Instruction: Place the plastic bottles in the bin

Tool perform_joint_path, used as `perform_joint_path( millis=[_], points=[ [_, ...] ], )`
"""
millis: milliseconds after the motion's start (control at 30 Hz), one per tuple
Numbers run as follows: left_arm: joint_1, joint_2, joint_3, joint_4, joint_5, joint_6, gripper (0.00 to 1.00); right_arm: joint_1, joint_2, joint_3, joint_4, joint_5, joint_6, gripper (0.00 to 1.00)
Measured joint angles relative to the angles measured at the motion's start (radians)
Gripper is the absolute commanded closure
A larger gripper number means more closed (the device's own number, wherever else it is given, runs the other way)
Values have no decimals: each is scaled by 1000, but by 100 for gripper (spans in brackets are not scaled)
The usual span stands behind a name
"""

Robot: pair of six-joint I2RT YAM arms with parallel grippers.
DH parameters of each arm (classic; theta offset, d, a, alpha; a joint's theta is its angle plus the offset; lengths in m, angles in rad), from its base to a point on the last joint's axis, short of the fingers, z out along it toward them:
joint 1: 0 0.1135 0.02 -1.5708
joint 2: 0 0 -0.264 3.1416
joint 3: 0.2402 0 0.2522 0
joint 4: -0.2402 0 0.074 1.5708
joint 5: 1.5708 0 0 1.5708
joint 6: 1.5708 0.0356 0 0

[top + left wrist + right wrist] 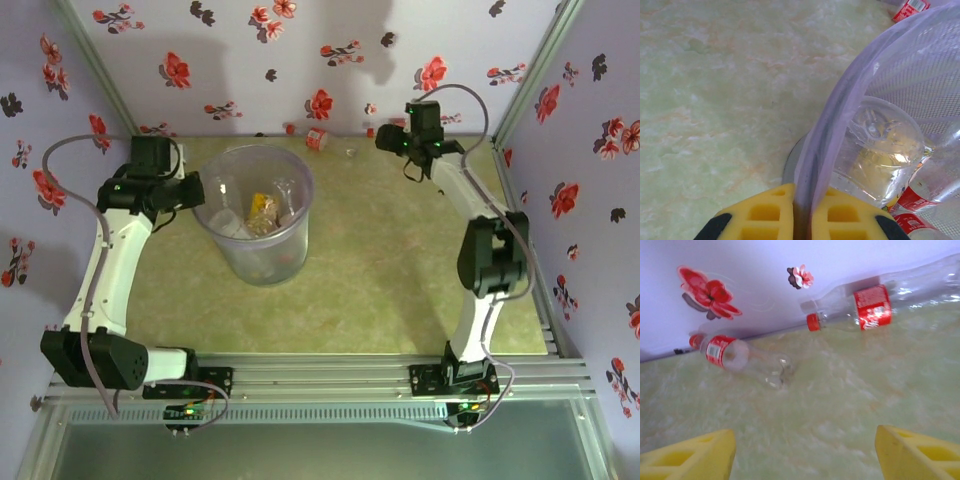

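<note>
Under the bin: a pale green marbled table (400, 270) is carrying everything; the bin (262, 265) is standing upright on its left part.
Behind the bin: lavender walls (230, 60) printed with red and dark flowers are closing the space, and metal frame posts (535, 70) are rising at the corners.
Left arm: it is bending in from the bin's left side, with the wrist at the rim.
Left gripper (802, 222): its yellow fingers (765, 217) are pressing together on the bin's wall, one outside and one inside.
Right arm: it is reaching to the right of the bin and beyond it, close to the back wall.
Right gripper (805, 460): the jaws are standing well apart and are holding nothing; bare table is showing between them.
Inside the bin: a yellow bottle (262, 210) and a clear bottle (880, 155) are lying among others.
Beyond the bin: a small bottle (740, 357) and a longer bottle (875, 305) are lying on their sides along the wall, ahead of the right gripper and apart from it.
Labels: red caps and red-white labels are showing; the writing is too blurred for reading.
</note>
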Motion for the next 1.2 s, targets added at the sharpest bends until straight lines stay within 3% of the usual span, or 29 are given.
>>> perform_joint_path(
  millis=[233,467,1200],
  points=[
    [95,-1,-15,21,63,1,100,11,401,423,-6,-68,-44,11],
    [105,9,-21,61,97,0,100,18,702,826,-51,-172,-54,7],
    [107,16,-21,76,108,3,100,104,771,863,-184,-175,-119,15]
  ],
)
